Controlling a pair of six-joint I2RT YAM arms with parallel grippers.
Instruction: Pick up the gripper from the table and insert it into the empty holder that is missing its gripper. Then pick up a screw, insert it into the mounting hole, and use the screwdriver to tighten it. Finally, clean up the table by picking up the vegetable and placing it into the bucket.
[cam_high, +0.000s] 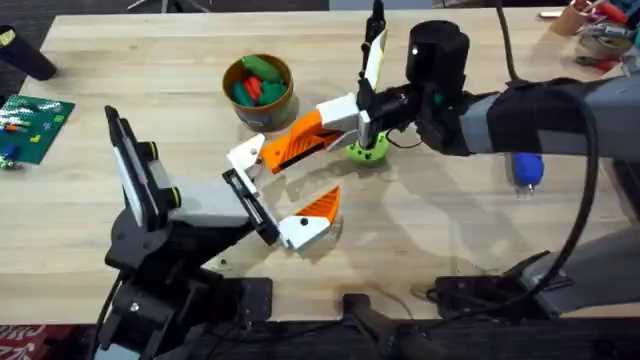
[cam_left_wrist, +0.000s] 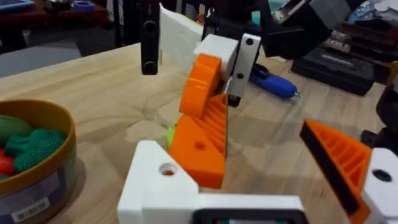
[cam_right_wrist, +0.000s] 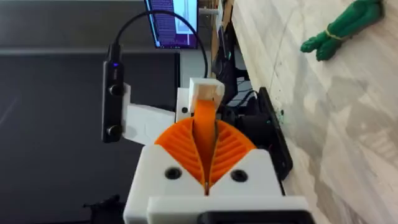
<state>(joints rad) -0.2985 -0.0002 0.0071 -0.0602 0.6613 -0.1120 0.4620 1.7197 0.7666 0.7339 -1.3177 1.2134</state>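
Note:
My right gripper (cam_high: 352, 122) reaches in from the right and is shut on the long orange ribbed gripper (cam_high: 298, 140), held slanted over mid-table. In the right wrist view the pads (cam_right_wrist: 231, 148) pinch its orange edge (cam_right_wrist: 205, 121). Its lower end (cam_left_wrist: 199, 149) sits right behind the white holder (cam_left_wrist: 163, 182) on my left arm's black crossbar, touching or almost touching it. My left gripper (cam_high: 290, 188) stands open, with the bare holder (cam_high: 246, 156) on one side and an orange finger (cam_high: 318, 206) on the other. The yellow-brown bucket (cam_high: 244, 112) holds green and red vegetables. A green vegetable (cam_right_wrist: 341, 28) lies on the table.
A blue-handled screwdriver (cam_high: 528, 170) lies at the right, also seen past the held part (cam_left_wrist: 273, 84). A lime-green object (cam_high: 368, 151) sits under my right gripper. A green board (cam_high: 36, 122) lies at the far left edge. Cables and clutter crowd the far right corner.

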